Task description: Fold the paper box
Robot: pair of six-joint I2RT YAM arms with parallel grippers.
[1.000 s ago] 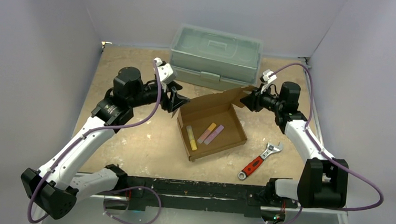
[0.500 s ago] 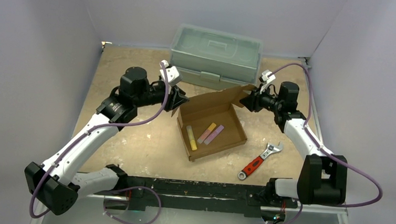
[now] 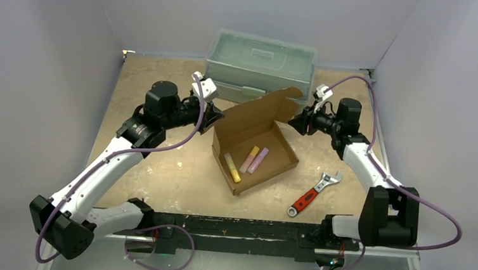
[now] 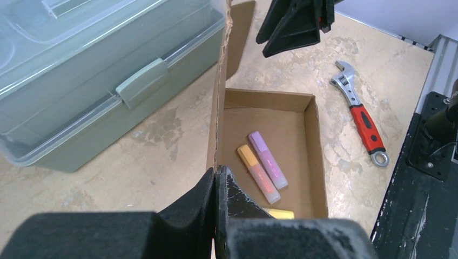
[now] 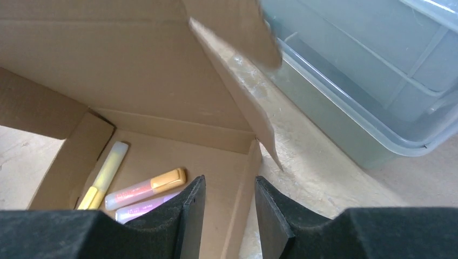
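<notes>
The paper box (image 3: pixel 277 158) is brown cardboard, open in the middle of the table, with its lid (image 3: pixel 251 112) raised at the back. My left gripper (image 3: pixel 215 116) is shut on the lid's left edge; in the left wrist view the jaws (image 4: pixel 217 175) pinch the cardboard edge (image 4: pixel 220 81) seen end-on. My right gripper (image 3: pixel 296 121) hovers open at the box's right rear corner. In the right wrist view its fingers (image 5: pixel 229 189) straddle the right wall from above, gripping nothing, with the lid's side flap (image 5: pixel 237 32) hanging free ahead.
Yellow (image 3: pixel 231 167), orange (image 3: pixel 249 158) and purple (image 3: pixel 259 160) markers lie inside the box. A grey-green toolbox (image 3: pixel 260 63) stands just behind the lid. A red-handled wrench (image 3: pixel 314 193) lies on the table right of the box.
My left gripper closed on the lid's left edge and the raised lid swung further back. My right jaws widened and the flap corner left them.
</notes>
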